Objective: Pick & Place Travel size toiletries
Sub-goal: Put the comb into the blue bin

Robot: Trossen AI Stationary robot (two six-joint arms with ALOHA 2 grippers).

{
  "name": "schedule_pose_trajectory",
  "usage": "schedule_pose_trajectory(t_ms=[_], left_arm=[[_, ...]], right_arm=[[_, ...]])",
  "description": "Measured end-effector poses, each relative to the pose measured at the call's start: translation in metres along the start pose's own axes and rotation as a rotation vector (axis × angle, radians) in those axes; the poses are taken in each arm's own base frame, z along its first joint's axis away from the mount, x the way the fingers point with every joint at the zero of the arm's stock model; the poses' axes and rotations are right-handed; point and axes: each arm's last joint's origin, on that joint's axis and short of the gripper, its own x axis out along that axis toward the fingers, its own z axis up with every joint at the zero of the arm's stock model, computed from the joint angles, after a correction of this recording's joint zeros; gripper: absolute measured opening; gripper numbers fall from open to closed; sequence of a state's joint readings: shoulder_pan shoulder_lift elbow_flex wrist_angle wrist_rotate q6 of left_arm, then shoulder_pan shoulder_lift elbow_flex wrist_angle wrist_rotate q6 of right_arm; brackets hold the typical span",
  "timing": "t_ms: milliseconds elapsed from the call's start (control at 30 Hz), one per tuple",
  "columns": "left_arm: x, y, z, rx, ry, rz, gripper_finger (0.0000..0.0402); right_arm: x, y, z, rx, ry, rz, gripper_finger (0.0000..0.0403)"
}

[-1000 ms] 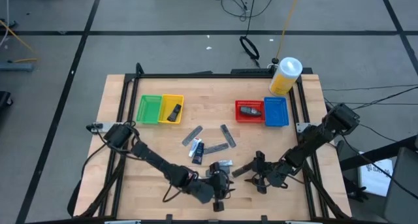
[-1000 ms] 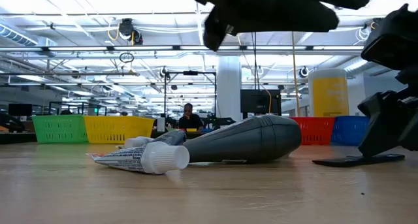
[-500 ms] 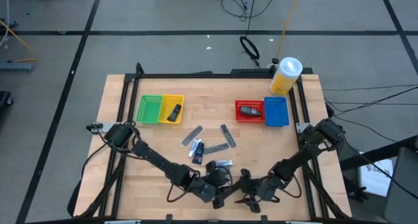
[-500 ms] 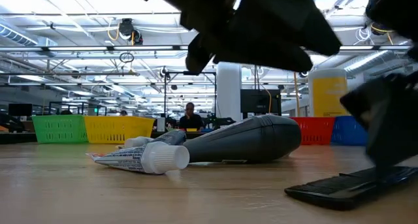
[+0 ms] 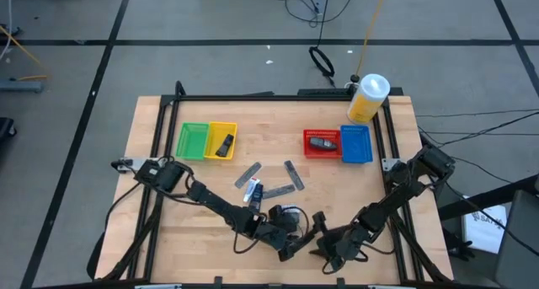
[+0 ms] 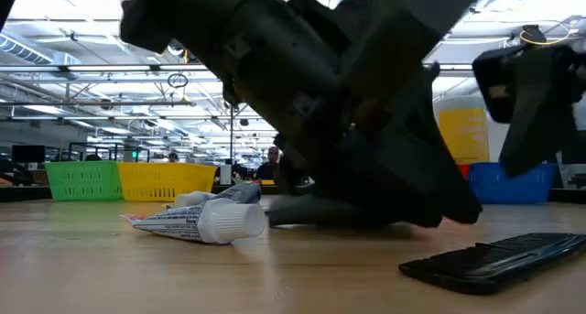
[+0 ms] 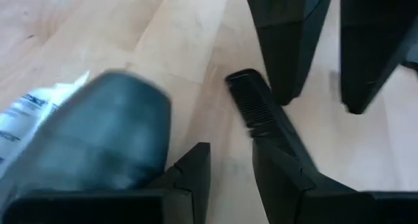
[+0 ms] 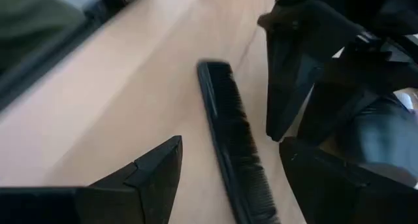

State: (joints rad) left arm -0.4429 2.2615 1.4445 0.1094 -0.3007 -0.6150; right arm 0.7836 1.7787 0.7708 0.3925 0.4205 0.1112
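Low view: black comb (image 6: 490, 257) lies flat on the table's (image 5: 152, 133) front edge. Right gripper (image 8: 225, 178) straddles it, fingers apart. Left gripper (image 7: 230, 178), just beside, fingers slightly apart, holds nothing. Behind: grey bottle (image 7: 98, 139), white tube (image 6: 197, 222), sachets (image 5: 292, 175).

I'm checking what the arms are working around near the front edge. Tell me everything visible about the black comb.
The black comb is a slim, flat bar of dark, plastic-looking material with a row of fine teeth along one side. It lies flat on the wooden table near the front edge, apart from the toiletries. The right pincer straddles it with fingers open, not touching it; the left pincer is close beside it.
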Motion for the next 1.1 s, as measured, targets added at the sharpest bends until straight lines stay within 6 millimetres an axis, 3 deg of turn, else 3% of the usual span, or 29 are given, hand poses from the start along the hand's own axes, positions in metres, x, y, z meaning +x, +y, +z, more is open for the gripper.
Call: schedule_pose_trajectory(t_ms=[300, 1100], left_arm=[[0.002, 0.003, 0.000, -0.003, 0.007, 0.001, 0.0113], [0.023, 0.007, -0.023, -0.011, 0.031, -0.005, 0.0113]], right_arm=[[0.015, 0.000, -0.013, -0.132, 0.023, -0.067, 0.0249], [0.021, -0.017, -0.016, -0.266, 0.075, -0.199, 0.0249]])
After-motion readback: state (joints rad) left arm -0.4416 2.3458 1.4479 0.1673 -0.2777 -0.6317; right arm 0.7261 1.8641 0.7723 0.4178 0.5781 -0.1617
